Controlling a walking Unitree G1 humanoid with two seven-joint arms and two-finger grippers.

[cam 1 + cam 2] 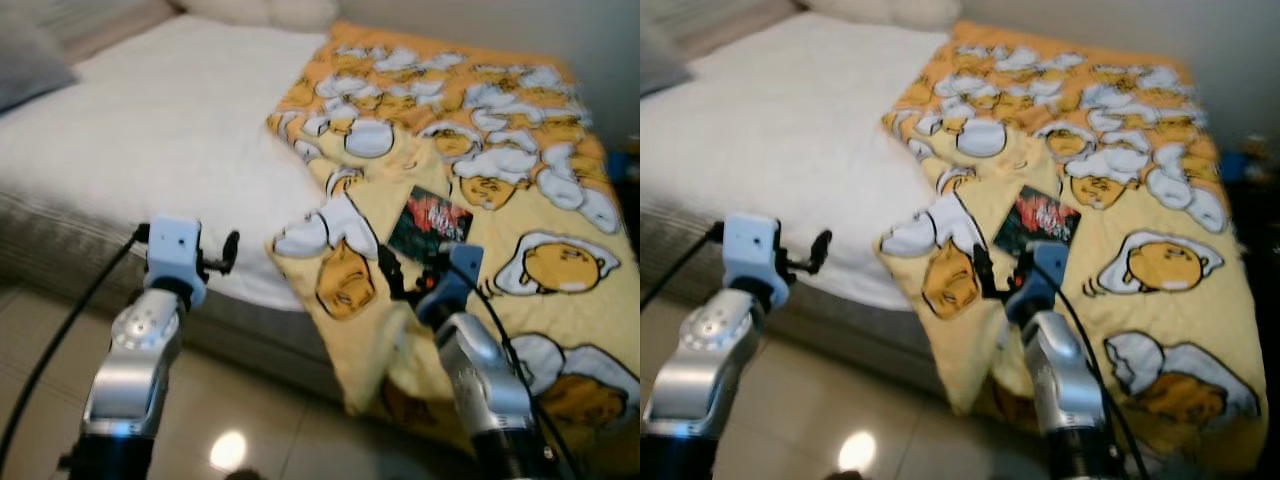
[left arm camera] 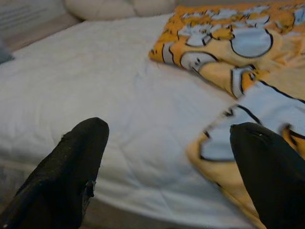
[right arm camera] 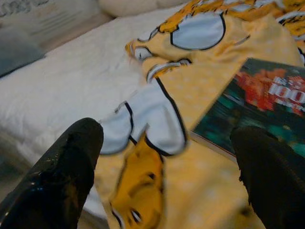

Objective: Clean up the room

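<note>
A yellow blanket printed with egg cartoons covers the right side of a bed and hangs over its near edge. On it lies a dark book with red print, flat and close to that edge. My right gripper hovers open just short of the book, fingers spread wide and holding nothing. To the left, my left gripper is open too, pointing over the white mattress near the blanket's folded corner.
Pale pillows lie at the head of the bed and a grey pillow at the far left. Shiny tiled floor runs in front of the bed. A dark area with a blue object lies past the bed's right side.
</note>
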